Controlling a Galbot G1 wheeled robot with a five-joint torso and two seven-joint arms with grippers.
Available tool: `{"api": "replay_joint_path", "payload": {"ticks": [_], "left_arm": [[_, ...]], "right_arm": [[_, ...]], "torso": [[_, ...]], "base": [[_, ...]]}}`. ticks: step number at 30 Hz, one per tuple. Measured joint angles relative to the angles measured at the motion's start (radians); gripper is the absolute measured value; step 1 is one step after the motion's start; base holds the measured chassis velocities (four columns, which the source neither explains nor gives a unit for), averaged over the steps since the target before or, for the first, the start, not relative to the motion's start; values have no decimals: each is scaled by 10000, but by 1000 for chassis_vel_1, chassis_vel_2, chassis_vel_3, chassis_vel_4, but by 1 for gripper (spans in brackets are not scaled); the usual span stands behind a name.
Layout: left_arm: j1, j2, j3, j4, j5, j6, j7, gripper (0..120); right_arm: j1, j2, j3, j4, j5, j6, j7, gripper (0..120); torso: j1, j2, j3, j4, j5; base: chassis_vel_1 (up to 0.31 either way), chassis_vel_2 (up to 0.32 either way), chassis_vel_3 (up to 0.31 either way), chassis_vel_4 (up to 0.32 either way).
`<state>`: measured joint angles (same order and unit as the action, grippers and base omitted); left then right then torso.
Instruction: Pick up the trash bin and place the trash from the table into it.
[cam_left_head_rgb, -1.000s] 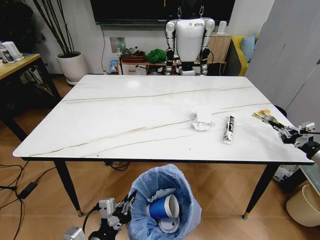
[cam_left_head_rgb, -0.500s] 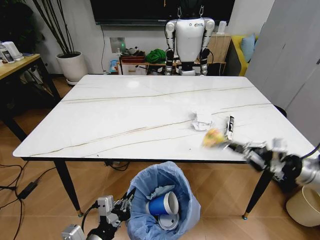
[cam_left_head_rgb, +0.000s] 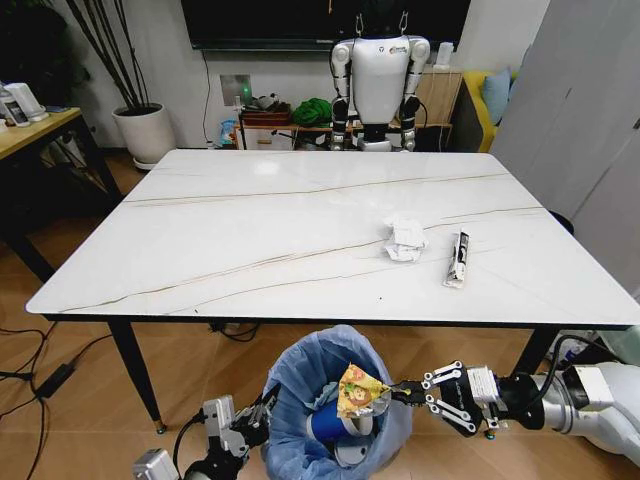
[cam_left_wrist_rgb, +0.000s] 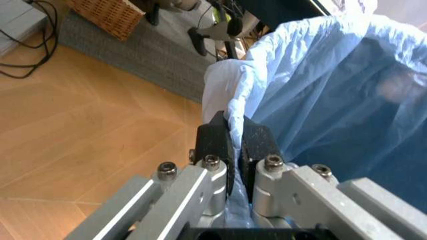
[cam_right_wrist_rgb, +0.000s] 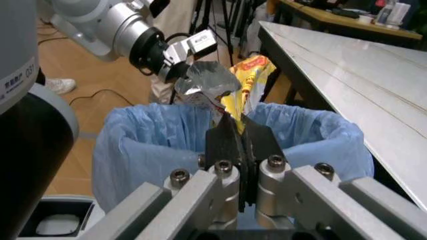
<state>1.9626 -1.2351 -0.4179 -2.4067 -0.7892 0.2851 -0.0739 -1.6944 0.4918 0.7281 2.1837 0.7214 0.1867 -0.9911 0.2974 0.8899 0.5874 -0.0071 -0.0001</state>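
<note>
Head view: the right gripper, low in front of the table's near edge, pinches a yellow snack wrapper over the blue-lined trash bin. At the bin's left, the left gripper clamps its bagged rim, while crumpled paper lies on the table's right half.

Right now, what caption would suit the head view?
Right gripper holds a yellow snack wrapper over the blue-lined trash bin gripped by the left gripper.

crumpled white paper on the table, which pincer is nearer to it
Right. The right pincer hangs below the table edge over the trash bin, nearly under the paper wad; the left pincer clamps the bin's left rim.
</note>
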Motion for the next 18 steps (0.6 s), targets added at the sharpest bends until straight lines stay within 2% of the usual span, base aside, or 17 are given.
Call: {"api": "replay_joint_path", "payload": {"ticks": [6, 9, 10, 13, 14, 18], "left_arm": [[18, -120, 61, -11, 114, 4, 1, 0], [66, -231, 152, -11, 196, 33, 1, 0], [66, -231, 152, -11, 196, 33, 1, 0], [105, -281, 180, -10, 258, 59, 0, 0], [105, -281, 180, -10, 258, 59, 0, 0], [136, -293, 177, -10, 285, 87, -7, 0]], "right_arm": [[34, -51, -39, 9, -14, 89, -78, 0], [56, -113, -42, -26, -35, 148, -139, 17], [56, -113, -42, -26, -35, 148, -139, 17], [64, -139, -42, -72, -33, 162, -160, 30], [64, -139, -42, -72, -33, 162, -160, 30], [46, -139, -41, -106, -28, 178, -184, 49]], "torso": [[0, 0, 0, -2, 1], [0, 0, 0, -1, 1], [0, 0, 0, -1, 1], [0, 0, 0, -1, 1], [0, 0, 0, -1, 1], [0, 0, 0, -2, 1]], "base": [[0, 0, 0, 0], [0, 0, 0, 0], [0, 0, 0, 0], [0, 0, 0, 0], [0, 0, 0, 0], [0, 0, 0, 0]]}}
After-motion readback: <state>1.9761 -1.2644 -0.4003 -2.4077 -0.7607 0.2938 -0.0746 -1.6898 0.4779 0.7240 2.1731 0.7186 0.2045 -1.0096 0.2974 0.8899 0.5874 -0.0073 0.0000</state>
